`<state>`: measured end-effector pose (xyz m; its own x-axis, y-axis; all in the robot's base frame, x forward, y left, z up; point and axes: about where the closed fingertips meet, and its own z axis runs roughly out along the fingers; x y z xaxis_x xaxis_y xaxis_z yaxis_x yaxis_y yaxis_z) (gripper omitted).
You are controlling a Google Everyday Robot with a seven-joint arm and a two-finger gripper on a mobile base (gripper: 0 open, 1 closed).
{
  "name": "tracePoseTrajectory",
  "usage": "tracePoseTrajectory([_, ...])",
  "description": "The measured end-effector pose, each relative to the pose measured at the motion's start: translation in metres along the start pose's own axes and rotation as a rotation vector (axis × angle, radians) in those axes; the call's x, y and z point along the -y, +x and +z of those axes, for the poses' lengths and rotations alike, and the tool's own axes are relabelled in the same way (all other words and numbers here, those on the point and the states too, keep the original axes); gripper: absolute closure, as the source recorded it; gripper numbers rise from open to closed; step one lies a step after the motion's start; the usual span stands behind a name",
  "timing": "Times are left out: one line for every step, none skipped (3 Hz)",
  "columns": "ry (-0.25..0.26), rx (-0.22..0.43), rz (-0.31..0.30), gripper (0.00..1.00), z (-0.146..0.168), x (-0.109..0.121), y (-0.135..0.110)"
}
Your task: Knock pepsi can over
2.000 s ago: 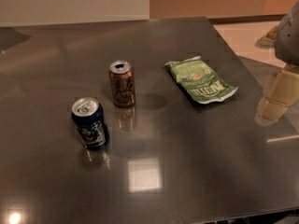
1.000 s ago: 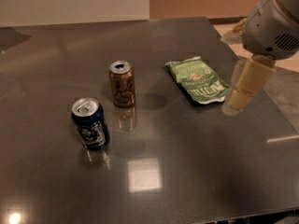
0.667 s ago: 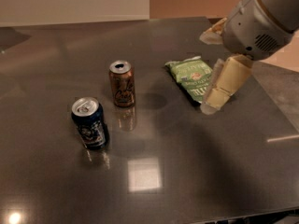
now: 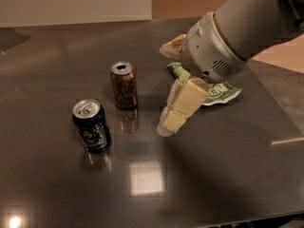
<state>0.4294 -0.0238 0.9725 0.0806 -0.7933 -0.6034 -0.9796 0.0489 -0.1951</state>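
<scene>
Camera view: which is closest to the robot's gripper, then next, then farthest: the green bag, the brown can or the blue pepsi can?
The gripper hangs over the middle of the table, right of both cans.
1. green bag: just behind the gripper, partly hidden by it.
2. brown can: to its left, farther back.
3. pepsi can: farthest left, nearer the front.

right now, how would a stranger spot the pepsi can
On the dark table, two upright cans stand left of the gripper, which hangs mid-table. The pepsi can is the nearer, leftmost one: dark blue, unlike the copper-brown can behind it.
</scene>
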Motion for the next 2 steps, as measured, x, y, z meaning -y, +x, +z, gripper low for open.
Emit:
tracePoseTrajectory([-0.031, 0.033, -0.036, 0.00, 0.032, -0.027, -0.023])
tracePoseTrajectory([-0.078, 0.033, -0.047, 0.00, 0.065, -0.051, -0.036])
